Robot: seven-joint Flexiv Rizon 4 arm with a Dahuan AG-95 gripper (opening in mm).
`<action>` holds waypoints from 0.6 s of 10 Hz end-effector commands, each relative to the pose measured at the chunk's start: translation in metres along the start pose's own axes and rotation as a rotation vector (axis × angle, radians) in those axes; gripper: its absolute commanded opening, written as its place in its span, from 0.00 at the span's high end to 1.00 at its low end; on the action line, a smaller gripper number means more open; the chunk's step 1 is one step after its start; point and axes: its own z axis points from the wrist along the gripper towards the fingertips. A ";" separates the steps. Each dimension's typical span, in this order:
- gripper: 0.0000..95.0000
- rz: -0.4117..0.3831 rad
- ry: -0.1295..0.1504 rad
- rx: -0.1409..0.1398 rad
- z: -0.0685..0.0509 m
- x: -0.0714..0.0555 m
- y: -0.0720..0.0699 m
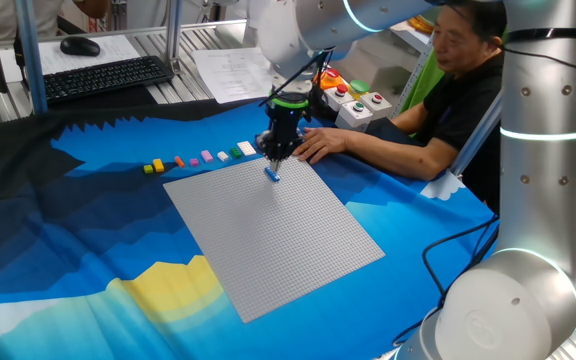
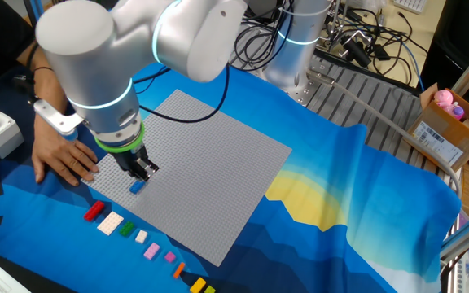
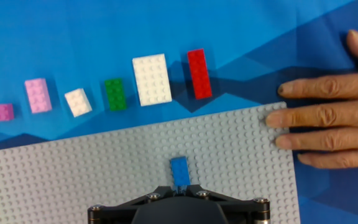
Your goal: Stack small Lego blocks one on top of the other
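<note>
A small blue brick (image 3: 179,170) lies on the grey studded baseplate (image 3: 73,180) near its far edge. My gripper (image 3: 179,185) stands over it, its jaws closed on the brick's near end. The other fixed view shows the gripper (image 2: 142,171) just above the blue brick (image 2: 137,185). Other small bricks lie in a row on the blue cloth beyond the plate: red (image 3: 198,73), large white (image 3: 151,79), green (image 3: 115,94), small white (image 3: 78,102), pink (image 3: 37,95) and magenta (image 3: 2,111). Orange (image 1: 179,161) and yellow (image 1: 156,166) bricks end the row.
A person's hand (image 3: 322,118) rests on the baseplate's far right corner, close to my gripper. A button box (image 1: 353,100) stands behind it. A blue patterned cloth (image 1: 88,260) covers the table. A keyboard (image 1: 103,75) lies at the back left.
</note>
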 end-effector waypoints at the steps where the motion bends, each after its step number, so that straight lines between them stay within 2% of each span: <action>1: 1.00 0.004 -0.007 0.000 0.005 0.001 0.000; 2: 1.00 0.001 -0.021 -0.001 0.013 -0.002 0.000; 3: 1.00 0.003 -0.022 -0.001 0.015 -0.003 0.000; 4: 1.00 0.002 -0.010 0.007 0.010 -0.003 0.000; 5: 1.00 -0.001 0.004 0.018 -0.004 -0.007 0.002; 6: 1.00 -0.002 0.003 0.021 -0.013 -0.016 0.004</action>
